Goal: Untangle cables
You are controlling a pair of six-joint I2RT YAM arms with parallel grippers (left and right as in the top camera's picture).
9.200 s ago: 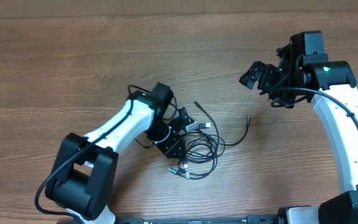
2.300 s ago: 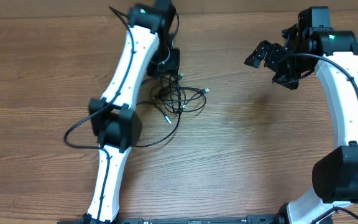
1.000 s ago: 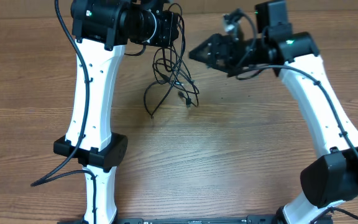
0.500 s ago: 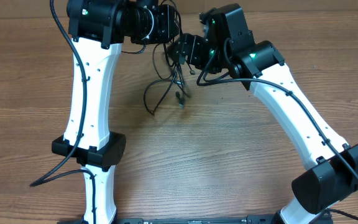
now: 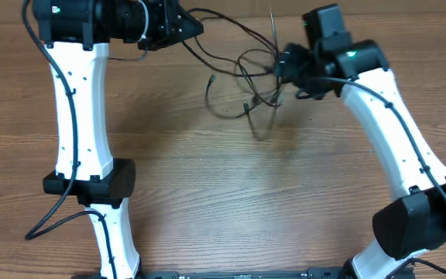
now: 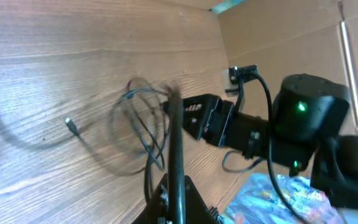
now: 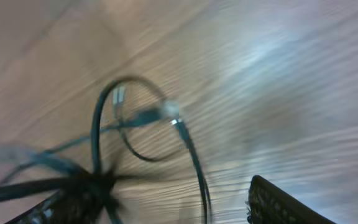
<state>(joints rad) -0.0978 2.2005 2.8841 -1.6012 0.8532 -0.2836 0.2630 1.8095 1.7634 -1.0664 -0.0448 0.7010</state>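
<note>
1. Overhead view: even, fairly bright indoor light from above. No glare on the wooden table (image 5: 207,194).
2. The cables (image 5: 246,105) are mostly readable here, with a slight smear on the thin loops. A soft, faint shadow lies on the wood just below them (fuzzy edges, no hard line).
3. A green lamp (image 5: 352,54) glows on the right arm (image 5: 385,116), right of the cables.
4. Left wrist view: dimmer and warmer. The loops are streaked and ghosted, and the thick strand nearest the lens is fully out of focus. The background right of the cables is soft.
5. Right wrist view: worst quality. Heavy blur everywhere and the wood grain is smeared into streaks. A pale washed-out patch sits above and right of the cables, with dark unfocused corners below them.
</note>
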